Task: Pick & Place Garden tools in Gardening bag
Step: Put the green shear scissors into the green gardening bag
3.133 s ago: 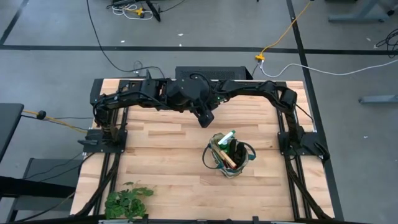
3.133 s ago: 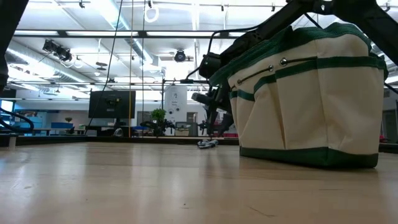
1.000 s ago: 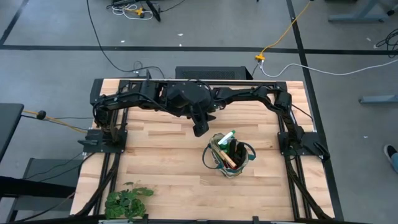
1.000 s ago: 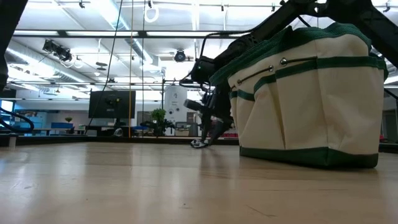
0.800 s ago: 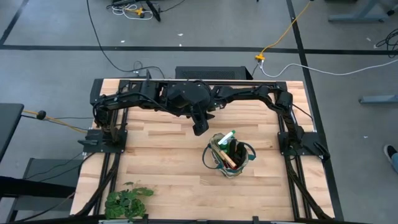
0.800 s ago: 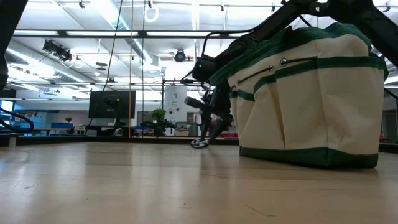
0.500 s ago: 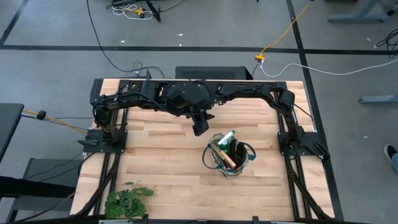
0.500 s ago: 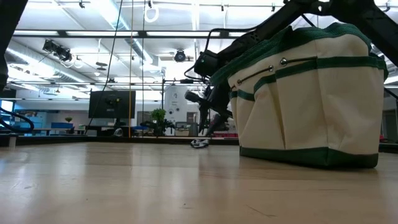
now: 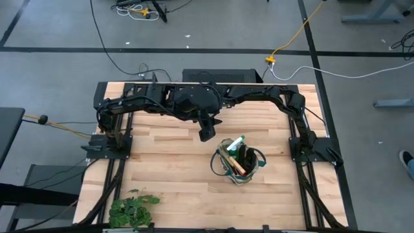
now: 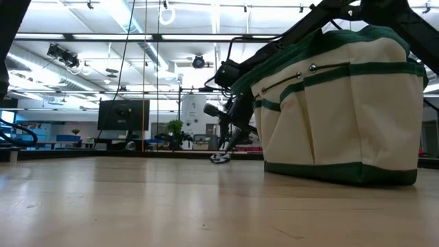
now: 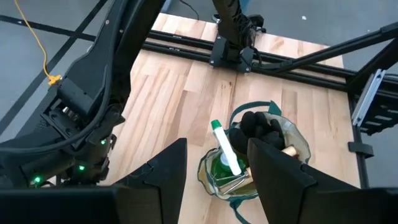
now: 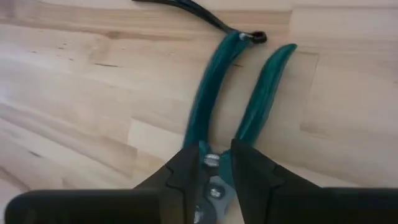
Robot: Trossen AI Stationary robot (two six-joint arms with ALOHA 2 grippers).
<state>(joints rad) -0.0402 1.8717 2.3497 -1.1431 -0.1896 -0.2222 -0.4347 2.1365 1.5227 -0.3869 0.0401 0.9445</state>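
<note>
R claw (image 12: 213,177) astride teal-handled shears (image 12: 239,99), bag (image 9: 240,162) nearby

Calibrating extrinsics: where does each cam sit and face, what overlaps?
High: overhead, straight down; both arms, bag.
Low: table height, level across; bag, an arm behind.
Left wrist: above, looking down at bag; open left gripper.
Right wrist: near the table; right gripper part open astride shears.
Shared: high and left wrist both see into the bag.

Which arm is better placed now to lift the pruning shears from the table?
Right. The right gripper is down at the pruning shears on the table, at their pivot. The left gripper is open, high above the gardening bag.
</note>
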